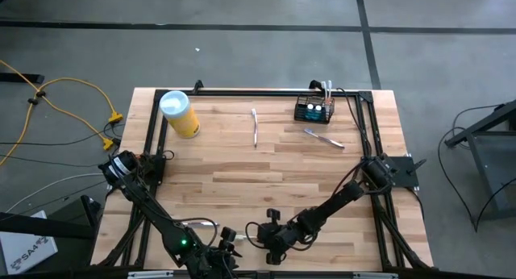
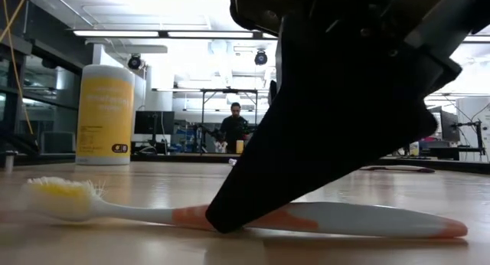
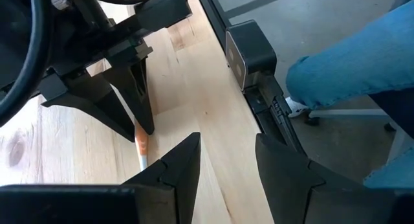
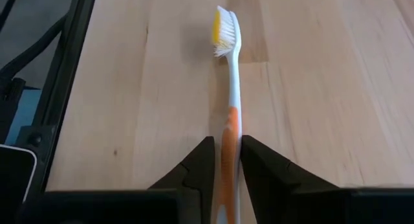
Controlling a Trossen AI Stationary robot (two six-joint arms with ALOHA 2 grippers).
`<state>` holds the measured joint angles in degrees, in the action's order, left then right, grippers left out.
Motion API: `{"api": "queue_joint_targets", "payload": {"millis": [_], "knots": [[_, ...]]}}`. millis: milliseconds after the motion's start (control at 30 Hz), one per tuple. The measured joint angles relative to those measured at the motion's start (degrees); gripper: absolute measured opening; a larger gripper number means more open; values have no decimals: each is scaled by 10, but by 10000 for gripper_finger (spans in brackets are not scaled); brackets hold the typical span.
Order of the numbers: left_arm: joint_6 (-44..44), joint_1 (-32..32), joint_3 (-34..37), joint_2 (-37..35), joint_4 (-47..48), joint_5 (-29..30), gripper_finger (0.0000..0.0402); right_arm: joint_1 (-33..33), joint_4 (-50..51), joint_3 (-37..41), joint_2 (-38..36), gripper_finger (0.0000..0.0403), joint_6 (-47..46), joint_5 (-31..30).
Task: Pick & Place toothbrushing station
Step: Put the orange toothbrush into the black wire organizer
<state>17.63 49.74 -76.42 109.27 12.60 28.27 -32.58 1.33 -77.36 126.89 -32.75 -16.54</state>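
right gripper (image 4: 224,162) is down at the worktop's near edge, fingers either side of the orange-white toothbrush (image 4: 230,94) handle. lift it level, don't drag the bristles. toothbrushing station (image 1: 313,110) sits by the far right corner. left gripper (image 3: 226,162) waits alongside, fingers spread.

Overhead, table-level, two wrist views share toothbrush (image 4: 229,101).

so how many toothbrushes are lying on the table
3: a toothbrush at the right gripper at the near edge, one mid-table, one beside the basket. More may stand in the basket.
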Motion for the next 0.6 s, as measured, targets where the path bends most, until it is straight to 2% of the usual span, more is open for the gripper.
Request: {"api": "queue_joint_targets", "payload": {"millis": [300, 600], "knots": [[0, 0, 0, 0, 0, 0, 141, 0, 4, 0, 0, 67, 0, -9], [0, 0, 0, 0, -4, 0, 141, -1, 21, -1, 6, 23, -22, 1]]}}
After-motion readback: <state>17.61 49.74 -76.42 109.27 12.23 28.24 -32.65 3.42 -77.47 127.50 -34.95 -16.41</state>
